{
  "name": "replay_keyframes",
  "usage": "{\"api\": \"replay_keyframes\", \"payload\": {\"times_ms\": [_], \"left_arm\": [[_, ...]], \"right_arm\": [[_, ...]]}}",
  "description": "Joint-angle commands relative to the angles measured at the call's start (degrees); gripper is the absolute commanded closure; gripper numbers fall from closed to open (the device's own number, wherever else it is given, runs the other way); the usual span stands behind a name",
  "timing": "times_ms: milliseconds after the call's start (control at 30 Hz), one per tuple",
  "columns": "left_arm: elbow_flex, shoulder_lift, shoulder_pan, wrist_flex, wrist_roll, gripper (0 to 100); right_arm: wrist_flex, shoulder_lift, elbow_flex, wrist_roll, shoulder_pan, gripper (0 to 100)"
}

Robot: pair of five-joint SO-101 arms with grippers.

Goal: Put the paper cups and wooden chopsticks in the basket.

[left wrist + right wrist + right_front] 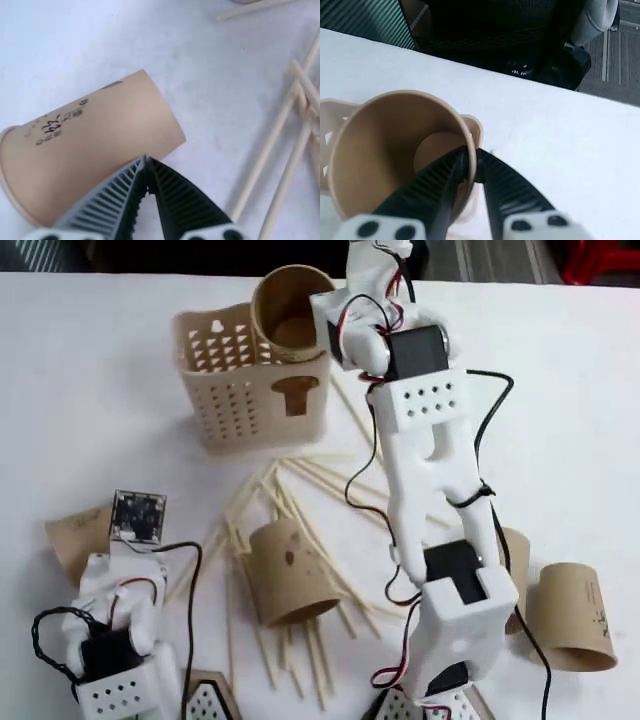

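A paper cup hangs open side up over the far right corner of the cream perforated basket. My right gripper is shut on the rim of this cup, one finger inside and one outside. Another paper cup lies on its side at the table's front left. My left gripper hovers shut just over it, holding nothing. Wooden chopsticks lie scattered across the middle of the table, some also to one side of the left gripper.
A third cup lies on its side among the chopsticks. A fourth cup lies at the front right, and another is half hidden behind the right arm, which stretches from the front edge to the basket.
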Motion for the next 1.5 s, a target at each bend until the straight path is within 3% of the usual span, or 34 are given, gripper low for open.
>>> {"api": "replay_keyframes", "payload": {"times_ms": [0,167,333,467,667,933,1267,1467], "left_arm": [[-0.3,-0.5,-0.4,-1.2,-0.3,97],[-0.3,-0.5,-0.4,-1.2,-0.3,97],[-0.3,-0.5,-0.4,-1.2,-0.3,97],[-0.3,-0.5,-0.4,-1.2,-0.3,97],[-0.3,-0.5,-0.4,-1.2,-0.3,97],[-0.3,-0.5,-0.4,-1.2,-0.3,97],[-0.3,-0.5,-0.4,-1.2,-0.3,97],[-0.3,-0.5,-0.4,-1.2,-0.3,97]], "right_arm": [[3.5,-0.6,-5.5,-0.4,-0.4,85.2],[12.6,-1.4,-12.2,1.1,-0.2,80.1],[25.1,-1.5,-16.4,12.9,0.1,80.0],[25.6,-2.4,-11.8,18.3,5.0,80.0],[25.6,-8.9,2.6,28.0,10.4,79.9],[25.5,-29.5,26.5,37.3,14.5,79.8],[25.5,-48.5,56.2,54.9,26.9,79.6],[25.4,-57.5,69.6,66.4,35.2,71.2]]}}
